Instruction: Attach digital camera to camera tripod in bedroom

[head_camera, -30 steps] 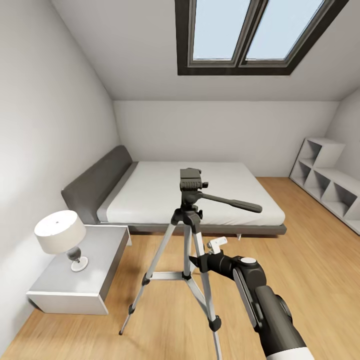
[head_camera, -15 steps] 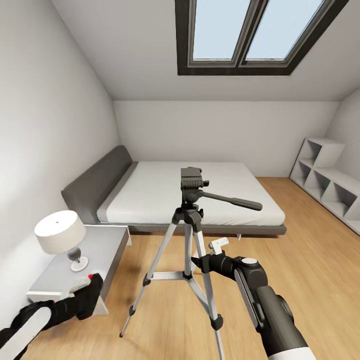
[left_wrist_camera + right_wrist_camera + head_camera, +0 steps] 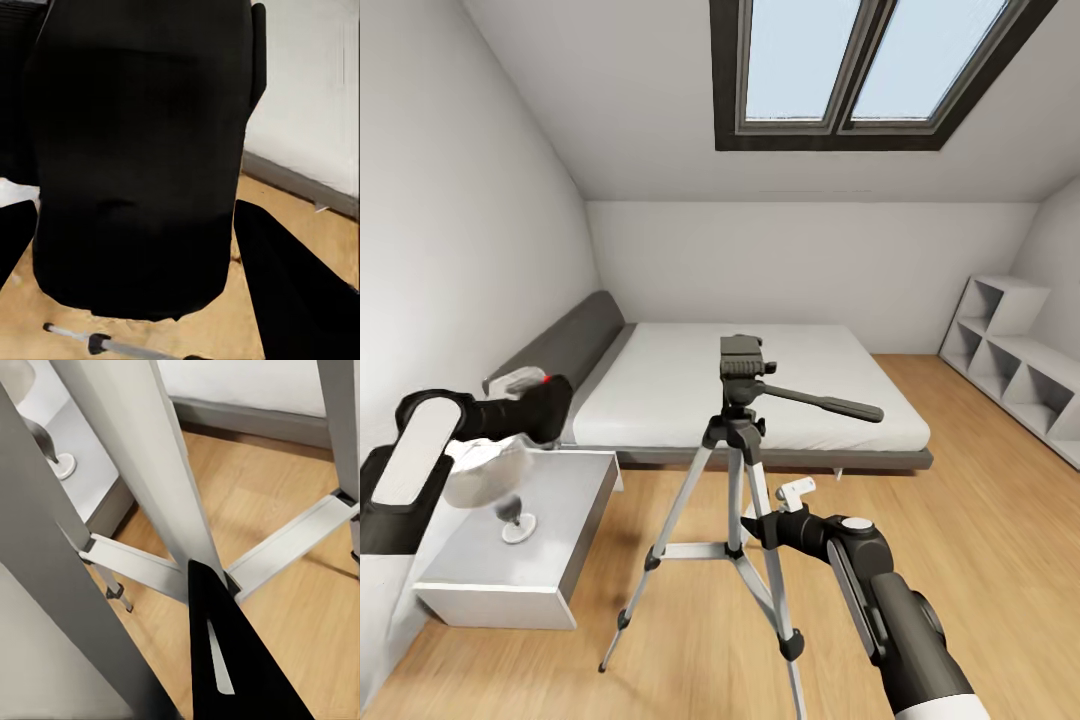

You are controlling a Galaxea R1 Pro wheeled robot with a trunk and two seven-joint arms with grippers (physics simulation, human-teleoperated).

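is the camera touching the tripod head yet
Apart. In the head view the digital camera, held in the left gripper, is off to the side of the camera tripod, with open space between.

Two arms of glossy black casing with rounded, capsule-like links. Left forearm [image 3: 410,465] black with a long white inset panel rounded at the ends. Right forearm [image 3: 895,625] black, edged by a pale grey strip, ending in a white sleeve at the near end; round white cap on the wrist joint [image 3: 857,522]. Small white bracket [image 3: 794,491] above the right gripper [image 3: 752,523]. Black tapering fingers [image 3: 232,660], one bearing a narrow silver slot.
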